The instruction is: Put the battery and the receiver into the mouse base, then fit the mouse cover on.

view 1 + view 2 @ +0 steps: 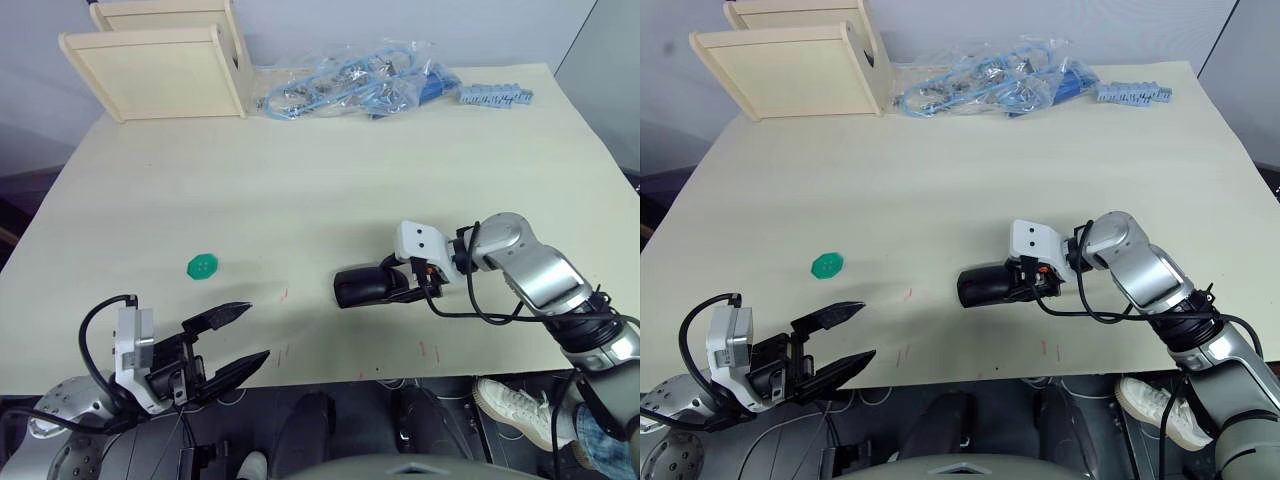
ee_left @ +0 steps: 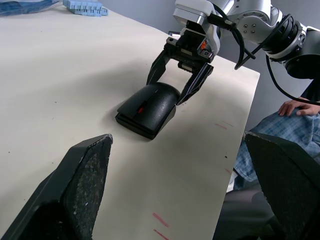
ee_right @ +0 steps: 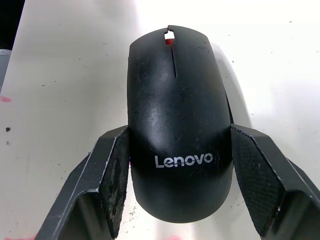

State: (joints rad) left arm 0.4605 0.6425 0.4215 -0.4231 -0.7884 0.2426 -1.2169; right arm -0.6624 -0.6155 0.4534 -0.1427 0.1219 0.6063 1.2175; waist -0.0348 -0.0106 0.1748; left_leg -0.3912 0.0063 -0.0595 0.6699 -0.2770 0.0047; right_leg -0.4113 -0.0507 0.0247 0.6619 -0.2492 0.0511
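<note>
mouse cover on, right gripper straddling it

on my screens the mouse cover (image 3: 177,120) sits on the mouse base (image 2: 131,123) near the table's (image 1: 330,170) front edge. my right gripper (image 2: 175,86) straddles the mouse's rear, one finger (image 3: 112,175) touching each side. my left gripper (image 1: 235,340) hangs spread wide and empty at the front edge, near a green toothed disc (image 1: 203,265).

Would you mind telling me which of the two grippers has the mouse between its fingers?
The right gripper: its fingers straddle the rear of the mouse on the table. The left gripper hangs open at the near edge, holding nothing.
</note>
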